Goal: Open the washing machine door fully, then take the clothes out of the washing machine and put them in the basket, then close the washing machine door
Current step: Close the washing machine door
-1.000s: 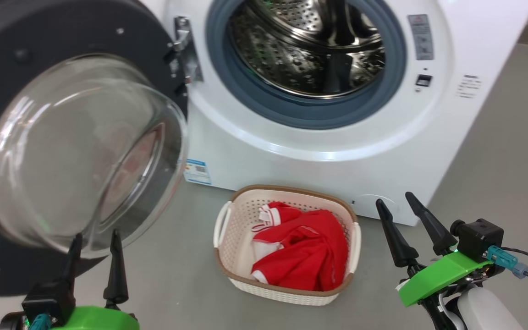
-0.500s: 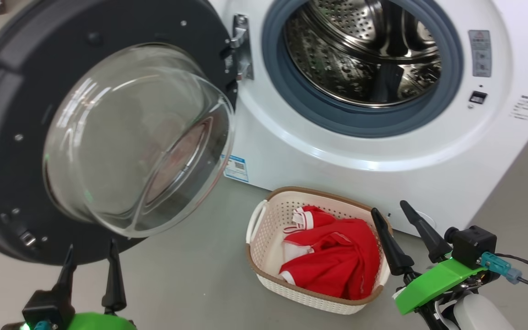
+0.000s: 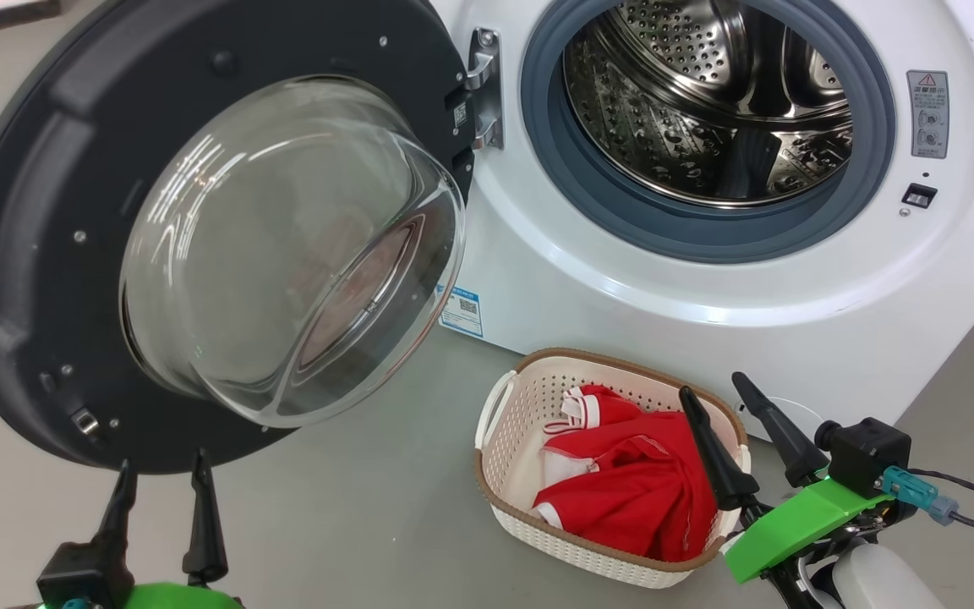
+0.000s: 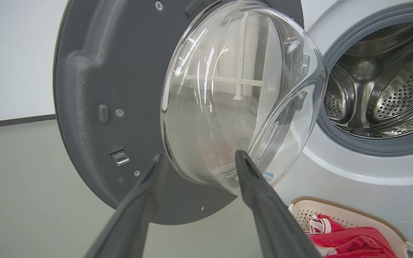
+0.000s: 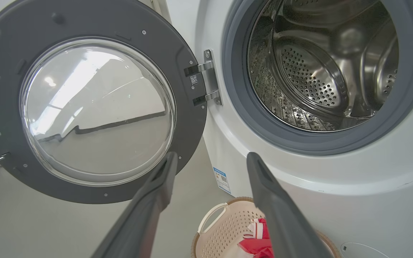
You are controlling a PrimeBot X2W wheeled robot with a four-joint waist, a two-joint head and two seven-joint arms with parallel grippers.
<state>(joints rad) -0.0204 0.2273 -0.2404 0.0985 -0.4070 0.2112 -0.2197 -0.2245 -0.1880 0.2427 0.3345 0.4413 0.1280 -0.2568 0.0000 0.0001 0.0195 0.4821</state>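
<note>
Already the door (image 3: 47,211) stands wide and the drum (image 3: 707,110) looks bare; the clothes (image 3: 631,491) lie in the basket (image 3: 521,448) before the washing machine (image 3: 622,296); left hand (image 3: 162,458) and right hand (image 3: 712,384) hover spread, empty; only closing is left.

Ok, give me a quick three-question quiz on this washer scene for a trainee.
1. True or false: the door is shut.
2. Where are the clothes? A) in the drum B) in the basket C) on the floor
3. Fill in: the left gripper and right gripper are both ____.
Key: 1 false; 2 B; 3 open.
</note>
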